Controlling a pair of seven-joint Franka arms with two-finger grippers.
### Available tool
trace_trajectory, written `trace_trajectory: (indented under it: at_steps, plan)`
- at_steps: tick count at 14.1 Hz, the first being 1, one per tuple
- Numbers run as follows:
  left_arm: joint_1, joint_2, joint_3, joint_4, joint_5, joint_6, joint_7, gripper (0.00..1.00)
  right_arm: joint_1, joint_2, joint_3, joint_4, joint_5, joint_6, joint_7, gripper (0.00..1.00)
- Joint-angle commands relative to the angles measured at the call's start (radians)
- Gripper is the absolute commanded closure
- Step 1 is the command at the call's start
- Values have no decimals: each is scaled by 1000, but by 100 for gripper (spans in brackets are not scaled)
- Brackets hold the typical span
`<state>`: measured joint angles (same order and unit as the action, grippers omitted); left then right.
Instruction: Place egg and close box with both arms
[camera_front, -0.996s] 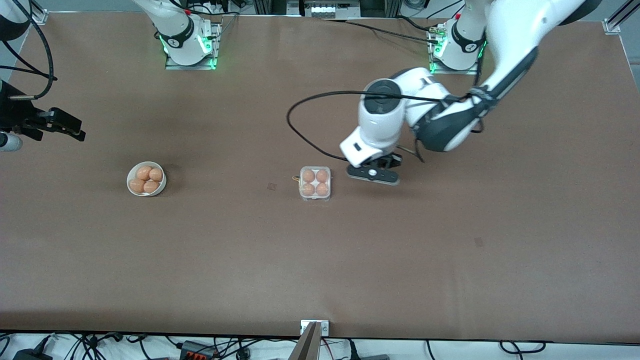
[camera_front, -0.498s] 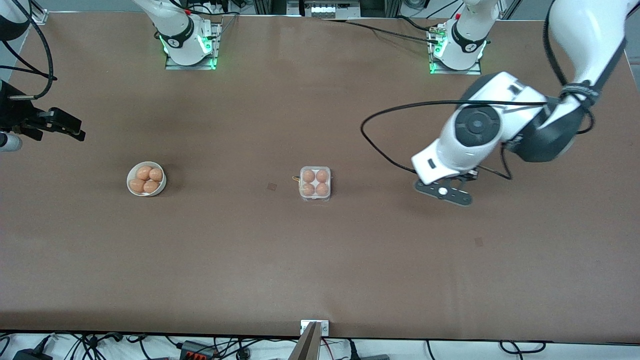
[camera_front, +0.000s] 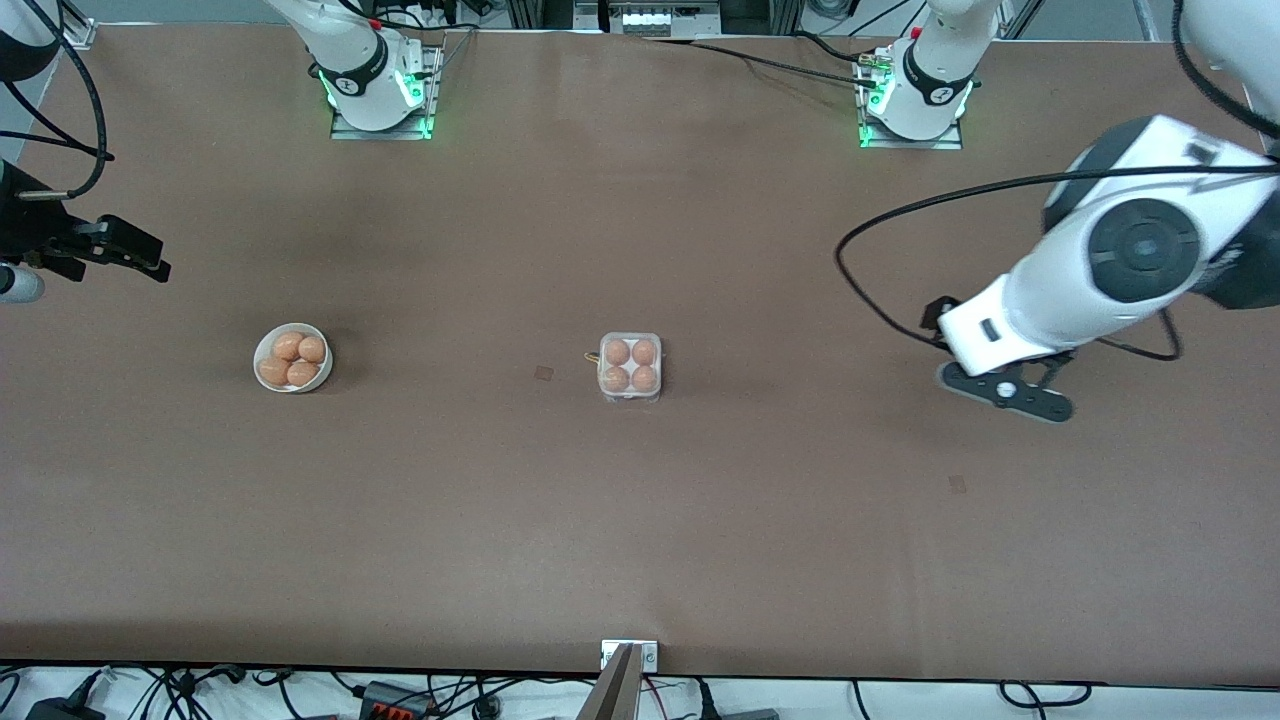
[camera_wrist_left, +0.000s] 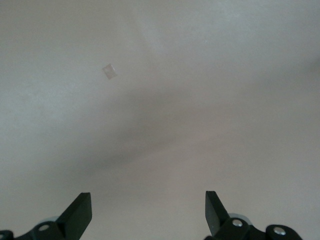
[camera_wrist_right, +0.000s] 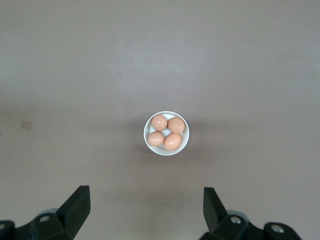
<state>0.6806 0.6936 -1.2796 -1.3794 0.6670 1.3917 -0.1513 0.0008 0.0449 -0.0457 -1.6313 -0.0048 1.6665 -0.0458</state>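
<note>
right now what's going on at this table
Nothing is being held. The box sits mid-table with four eggs in its cells. The left gripper is open and empty over bare table toward the left arm's end, well away from the box. The right gripper waits open, high over the white bowl, which holds four more eggs.

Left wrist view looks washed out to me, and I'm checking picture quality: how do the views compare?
Left wrist view: pale, overexposed table, soft diagonal shadow. Right wrist view: evenly lit, bowl sharp. Front view: left arm slightly motion-blurred, box crisp.
</note>
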Motion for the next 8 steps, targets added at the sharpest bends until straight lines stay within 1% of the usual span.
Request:
trace_trajectory:
  at_steps: [1, 3, 4, 5, 6, 8]
  plan:
    - [10, -104, 125, 61, -180, -49, 139, 0, -2, -8, 0, 2, -9, -7, -14, 0]
    - [-15, -199, 271, 62, -336, -52, 179, 0, -4, -7, 0, 2, -9, -5, -13, 0]
    - [-30, -232, 337, 62, -413, -53, 197, 0, -4, -7, 0, 2, -9, -7, -13, 0]
    - [-64, -276, 418, 60, -496, -53, 202, 0, -4, -7, 0, 2, -9, -7, -9, 0]
    - [-119, -320, 512, 53, -545, -51, 202, 0, -5, -7, 0, 2, -9, -7, -9, 0]
    - [-304, -405, 758, 48, -579, -53, 196, 0, -5, -7, 0, 1, -9, -7, -8, 0]
